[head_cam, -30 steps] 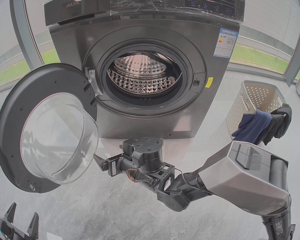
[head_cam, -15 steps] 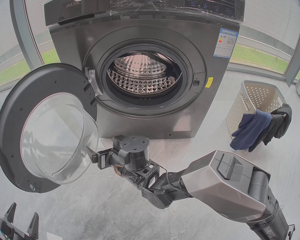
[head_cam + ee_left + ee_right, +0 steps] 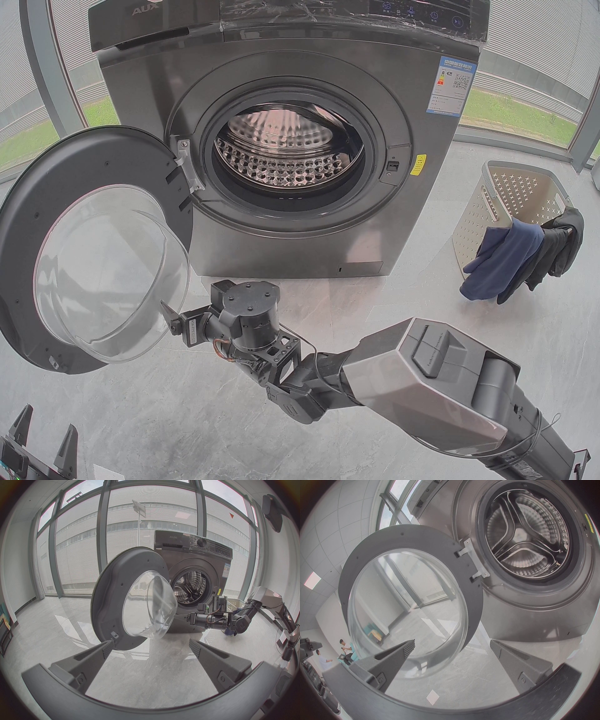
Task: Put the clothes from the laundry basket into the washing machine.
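Note:
The washing machine (image 3: 281,156) stands ahead with its drum (image 3: 287,147) bare inside. Its round door (image 3: 94,250) hangs swung wide to the left. My right gripper (image 3: 170,315) is low in front of the machine, at the edge of the door's glass bulge (image 3: 406,611); it is open with nothing between its fingers (image 3: 400,652). The laundry basket (image 3: 519,194) sits on the floor at the right. A blue garment (image 3: 503,253) and a black garment (image 3: 562,240) hang over its front rim. My left gripper (image 3: 44,431) is open at the lower left, well back from the door (image 3: 125,598).
Grey tiled floor (image 3: 187,412) spreads in front of the machine. Tall windows (image 3: 78,542) run behind and beside it. My right arm (image 3: 425,387) stretches across the floor from the lower right.
My right arm has swept left and a little lower, bringing its gripper against the door's glass. The door has swung slightly further open to the left.

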Tool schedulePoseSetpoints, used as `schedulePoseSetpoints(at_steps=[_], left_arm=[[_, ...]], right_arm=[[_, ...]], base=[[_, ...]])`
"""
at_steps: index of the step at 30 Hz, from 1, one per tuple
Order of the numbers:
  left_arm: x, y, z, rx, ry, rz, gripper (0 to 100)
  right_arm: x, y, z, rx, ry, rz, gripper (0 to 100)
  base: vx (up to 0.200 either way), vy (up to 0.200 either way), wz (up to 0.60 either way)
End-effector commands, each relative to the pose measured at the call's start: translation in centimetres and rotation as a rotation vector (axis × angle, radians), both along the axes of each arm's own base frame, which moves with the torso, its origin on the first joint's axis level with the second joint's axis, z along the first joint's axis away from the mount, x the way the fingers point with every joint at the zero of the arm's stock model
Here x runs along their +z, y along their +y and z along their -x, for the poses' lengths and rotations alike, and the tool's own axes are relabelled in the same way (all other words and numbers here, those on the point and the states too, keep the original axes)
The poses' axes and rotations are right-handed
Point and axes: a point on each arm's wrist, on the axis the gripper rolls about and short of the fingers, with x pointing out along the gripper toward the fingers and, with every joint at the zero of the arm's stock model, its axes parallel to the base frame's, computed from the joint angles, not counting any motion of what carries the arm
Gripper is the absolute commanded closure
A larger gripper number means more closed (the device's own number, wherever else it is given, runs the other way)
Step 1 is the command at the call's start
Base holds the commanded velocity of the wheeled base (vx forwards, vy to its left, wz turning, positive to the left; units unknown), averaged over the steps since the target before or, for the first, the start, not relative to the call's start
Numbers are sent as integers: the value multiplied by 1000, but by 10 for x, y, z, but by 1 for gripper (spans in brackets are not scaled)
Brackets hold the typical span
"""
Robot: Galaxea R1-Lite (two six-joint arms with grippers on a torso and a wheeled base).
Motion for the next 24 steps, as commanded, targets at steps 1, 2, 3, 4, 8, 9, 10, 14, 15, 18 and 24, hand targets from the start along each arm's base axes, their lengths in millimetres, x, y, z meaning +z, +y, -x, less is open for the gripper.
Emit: schedulePoseSetpoints(at_steps=[1, 2, 3, 4, 8, 9, 10, 14, 15, 18, 24], left_arm=[[-4, 0, 0, 0, -3, 0, 0], [-4, 0, 0, 0, -3, 0, 0], [-5, 0, 0, 0, -2, 0, 0], [-5, 0, 0, 0, -2, 0, 0], [-4, 0, 0, 0, -3, 0, 0], [-5, 0, 0, 0, -2, 0, 0], [-5, 0, 0, 0, -2, 2, 0], [-5, 0, 0, 0, -2, 2, 0], [-5, 0, 0, 0, -2, 0, 0], [-5, 0, 0, 0, -2, 2, 0], [-5, 0, 0, -1, 0, -1, 0]], right_arm=[[-7, 2, -1, -1, 6, 7, 0], [-5, -3, -4, -13, 6, 10, 0], [1, -7, -4, -18, 4, 6, 0], [24, -19, -3, -33, -7, -6, 0], [61, -63, -8, -93, -18, -8, 0], [72, -81, -5, -113, -19, -2, 0], [78, -94, -2, -127, -22, 3, 0], [91, -139, 18, -163, -30, 39, 0], [93, -166, 32, -187, -43, 75, 0], [92, -204, 56, -215, -70, 111, 0], [102, -282, 95, -330, -86, 107, 0]], base=[[0, 0, 0], [0, 0, 0], [0, 0, 0], [0, 0, 0], [0, 0, 0], [0, 0, 0], [0, 0, 0], [0, 0, 0], [0, 0, 0], [0, 0, 0], [0, 0, 0]])
